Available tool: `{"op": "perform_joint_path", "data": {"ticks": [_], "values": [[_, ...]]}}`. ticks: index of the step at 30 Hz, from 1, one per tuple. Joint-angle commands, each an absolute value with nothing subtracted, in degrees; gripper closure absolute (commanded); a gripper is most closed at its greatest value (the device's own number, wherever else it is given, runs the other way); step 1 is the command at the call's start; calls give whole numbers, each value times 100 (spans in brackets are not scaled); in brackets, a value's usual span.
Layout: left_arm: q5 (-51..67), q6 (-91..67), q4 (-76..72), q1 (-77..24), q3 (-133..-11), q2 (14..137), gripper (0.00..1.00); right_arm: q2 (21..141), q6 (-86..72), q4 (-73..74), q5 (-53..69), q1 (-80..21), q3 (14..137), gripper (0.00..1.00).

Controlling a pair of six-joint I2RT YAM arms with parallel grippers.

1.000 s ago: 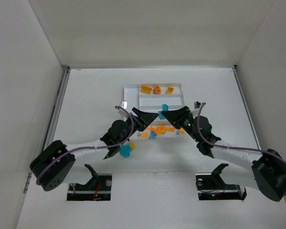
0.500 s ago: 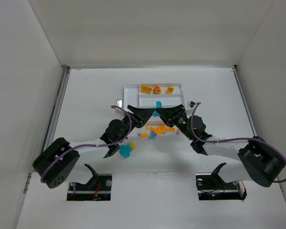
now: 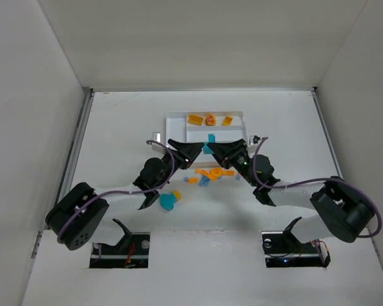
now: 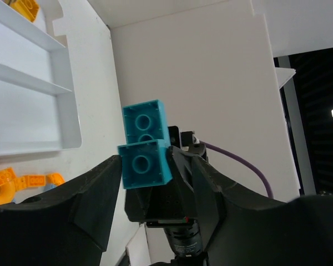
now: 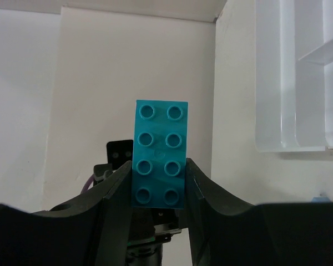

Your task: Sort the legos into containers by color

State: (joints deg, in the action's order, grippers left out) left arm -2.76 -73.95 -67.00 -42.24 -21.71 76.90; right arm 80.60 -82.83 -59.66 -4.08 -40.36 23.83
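Right wrist: gripping teal brick (image 5: 160, 152) broadside between right gripper (image 5: 160, 166) fingers, left gripper (image 4: 146, 163) part open around its opposite end, over tray's (image 3: 176, 127) near edge.

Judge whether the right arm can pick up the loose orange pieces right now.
Probably not yet: the right gripper is shut on the teal brick, so its jaws are taken, though the orange pieces lie close by.

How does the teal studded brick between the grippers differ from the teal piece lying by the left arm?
The teal two-by-four studded brick is off the table, clamped in the right gripper; the teal piece lies loose on the white table. The brick is a rectangle; the piece looks rounder. The brick sits by the white tray; the piece lies farther from it. Both are teal, and neither lies in a compartment.
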Motion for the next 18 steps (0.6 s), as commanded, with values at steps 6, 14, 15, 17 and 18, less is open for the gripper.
{"op": "perform_joint_path", "data": {"ticks": [6,14,15,17,18], "values": [[-167,-7313,-6724,-4214,-2197,7506,50,7892,-7998,-6302,-527,-4038,2584,68],[-167,-7313,-6812,-4337,-2285,7515,51,8244,-8252,-6767,-449,-4153,2637,68],[-193,-7313,-6812,-4355,-2276,7506,52,8270,-8305,-6846,-448,-4153,2628,68],[-220,-7312,-6812,-4372,-2268,7497,56,8323,-8402,-6960,-439,-4153,2593,68],[-228,-7321,-6812,-4372,-2268,7480,59,8341,-8437,-7004,-439,-4153,2575,68]]}}
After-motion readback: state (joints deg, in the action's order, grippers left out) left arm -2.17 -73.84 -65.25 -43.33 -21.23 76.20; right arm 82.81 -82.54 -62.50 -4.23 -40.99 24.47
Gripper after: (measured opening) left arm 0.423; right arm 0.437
